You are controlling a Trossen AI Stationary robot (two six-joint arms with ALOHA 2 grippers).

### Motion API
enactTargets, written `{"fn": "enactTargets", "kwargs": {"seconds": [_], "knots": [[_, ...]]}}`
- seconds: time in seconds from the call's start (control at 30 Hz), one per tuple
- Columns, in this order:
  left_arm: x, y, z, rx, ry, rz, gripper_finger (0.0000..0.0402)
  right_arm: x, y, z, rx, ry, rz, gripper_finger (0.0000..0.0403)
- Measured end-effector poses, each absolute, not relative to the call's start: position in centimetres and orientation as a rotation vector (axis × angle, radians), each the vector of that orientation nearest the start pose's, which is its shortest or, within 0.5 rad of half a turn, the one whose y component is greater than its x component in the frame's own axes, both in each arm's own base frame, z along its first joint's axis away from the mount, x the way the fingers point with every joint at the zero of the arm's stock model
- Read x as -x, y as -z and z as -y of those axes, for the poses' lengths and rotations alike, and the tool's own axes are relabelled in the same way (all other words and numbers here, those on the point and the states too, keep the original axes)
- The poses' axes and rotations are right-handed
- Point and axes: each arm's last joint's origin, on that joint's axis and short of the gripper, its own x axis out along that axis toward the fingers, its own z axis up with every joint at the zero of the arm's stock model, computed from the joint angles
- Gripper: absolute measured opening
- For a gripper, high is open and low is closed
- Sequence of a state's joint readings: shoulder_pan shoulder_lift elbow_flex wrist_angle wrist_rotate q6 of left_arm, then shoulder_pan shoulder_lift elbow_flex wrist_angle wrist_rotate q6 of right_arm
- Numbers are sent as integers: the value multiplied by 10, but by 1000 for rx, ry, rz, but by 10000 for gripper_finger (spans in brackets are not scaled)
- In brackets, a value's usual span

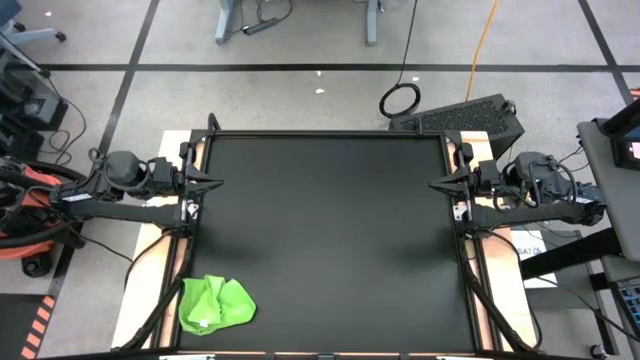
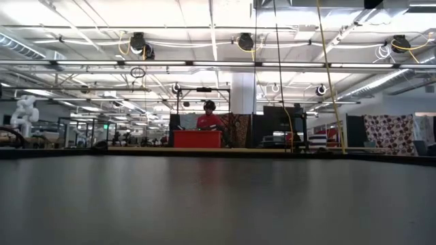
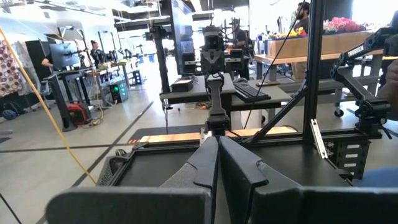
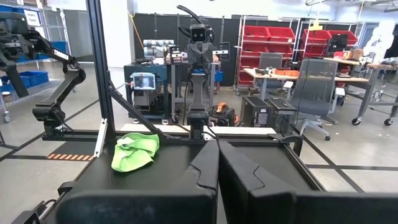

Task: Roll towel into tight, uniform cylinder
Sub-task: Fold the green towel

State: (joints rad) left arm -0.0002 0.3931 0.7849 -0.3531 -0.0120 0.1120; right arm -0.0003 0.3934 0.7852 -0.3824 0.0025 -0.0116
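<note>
The lime-green towel (image 1: pixel 215 304) lies crumpled on the black mat (image 1: pixel 330 230) at its near left corner, partly over the mat's edge; it also shows in the right wrist view (image 4: pixel 135 151). My left gripper (image 1: pixel 216 183) rests shut at the mat's left edge, far from the towel. My right gripper (image 1: pixel 434 184) rests shut at the mat's right edge. Each wrist view shows its own fingers closed together (image 3: pixel 217 155) (image 4: pixel 217 162).
The table's metal frame (image 1: pixel 195 140) runs round the mat. A black case (image 1: pixel 470 112) lies beyond the far right corner. Carts and cables stand on the floor around. People show far off in the room in the low view (image 2: pixel 209 116).
</note>
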Motion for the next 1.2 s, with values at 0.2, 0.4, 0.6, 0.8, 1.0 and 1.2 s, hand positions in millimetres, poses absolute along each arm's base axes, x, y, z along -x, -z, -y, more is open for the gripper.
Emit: {"fn": "enactTargets", "kwargs": {"seconds": [0.2, 0.4, 0.6, 0.8, 1.0, 1.2], "knots": [[-76, -357, 0, -112, -14, 38, 25, -81, -354, 0, 6, 1, 0, 1], [-76, -357, 0, -112, -14, 38, 25, -110, -356, 0, 0, 1, -7, 46], [-76, -357, 0, -112, -14, 38, 25, -159, -342, 0, -14, 1, -118, 159], [-76, -357, 0, -162, -15, 38, 25, -210, -317, -6, 5, -83, -219, 256], [-76, -357, 0, -216, -16, 37, 25, -258, -288, -21, 26, -208, -300, 289], [-76, -357, 0, -217, -16, 37, 25, -303, -276, -37, 43, -248, -363, 288]]}}
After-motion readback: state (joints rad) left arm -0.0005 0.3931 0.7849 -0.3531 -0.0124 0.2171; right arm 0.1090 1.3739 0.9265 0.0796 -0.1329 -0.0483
